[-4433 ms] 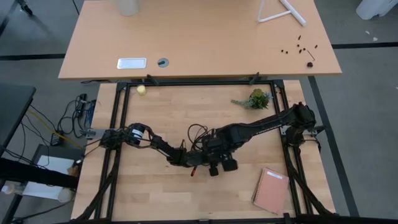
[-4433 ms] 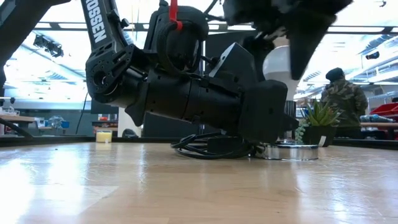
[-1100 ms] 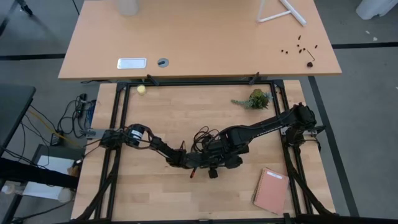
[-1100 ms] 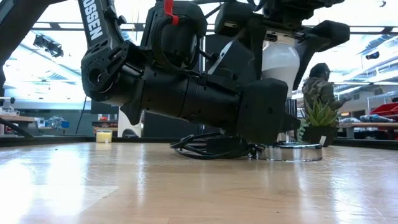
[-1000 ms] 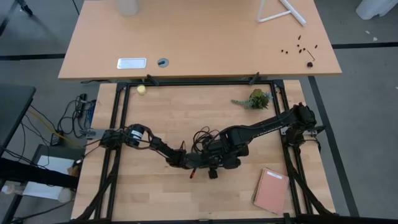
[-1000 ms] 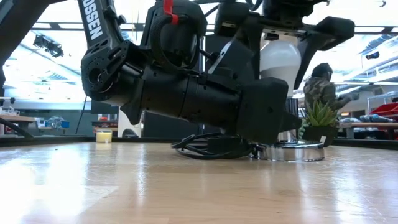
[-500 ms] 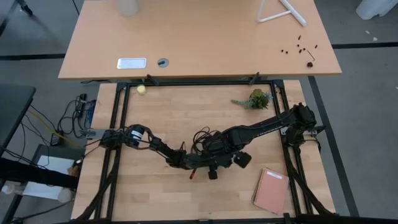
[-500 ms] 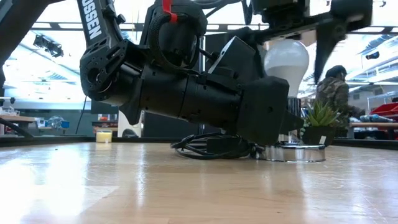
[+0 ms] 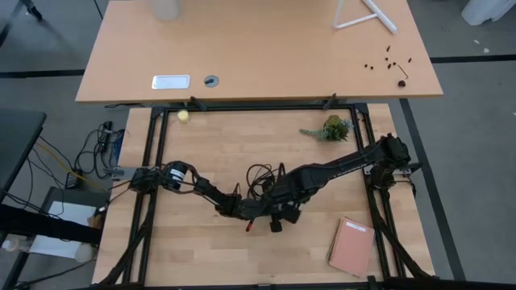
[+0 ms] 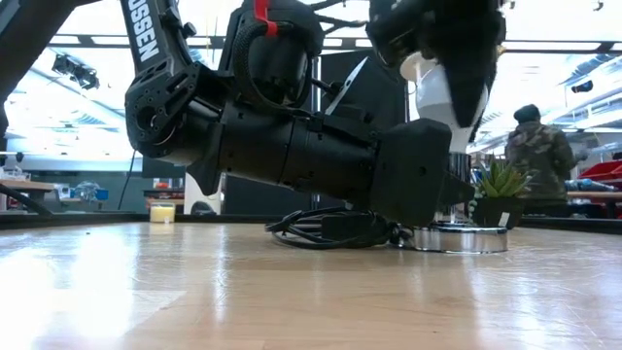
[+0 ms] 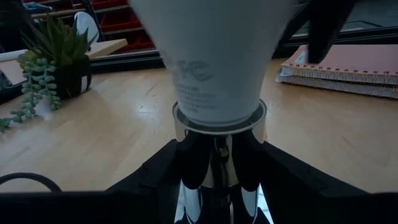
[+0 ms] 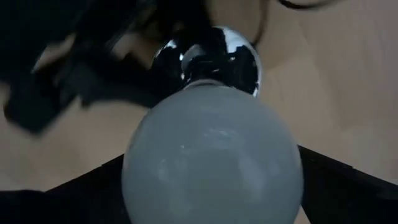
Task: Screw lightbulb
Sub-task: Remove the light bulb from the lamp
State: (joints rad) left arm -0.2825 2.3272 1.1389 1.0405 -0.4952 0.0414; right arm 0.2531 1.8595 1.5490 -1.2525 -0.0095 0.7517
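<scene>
The white frosted lightbulb [image 10: 439, 92] stands upright, its neck [image 11: 214, 93] in the collar of the silver socket [image 10: 457, 238], whose disc base rests on the wooden table at mid-table. My left gripper [image 11: 217, 183] lies low along the table and is shut on the socket's stem. My right gripper [image 10: 442, 53] hangs over the bulb from above, its fingers down the sides of the bulb's dome [image 12: 211, 162]. In the high view both grippers [image 9: 278, 205] meet at the middle and hide bulb and socket. My left gripper pinches the socket's chrome stem [image 11: 217, 171] between its two fingers, just below the collar. The fingers come in nearly level from the table's left. The socket stands upright on the table. My right gripper holds the bulb's dome [image 12: 143, 155] between its two fingers, one on each side, coming from above and pointing down. The bulb stands upright in the socket.
A black cord [image 10: 326, 228] coils on the table behind the socket. A small potted plant [image 9: 332, 127] stands at the far right, a pink notebook [image 9: 351, 246] at the near right, a small yellow object [image 9: 184, 116] at the far left. A person [image 10: 539, 156] stands beyond the table.
My right gripper has turned about its upright axis over the bulb: in the low view its fingers swung from broadside to nearly edge-on, and its wrist block swung round in the high view. The bulb and socket stay upright in place.
</scene>
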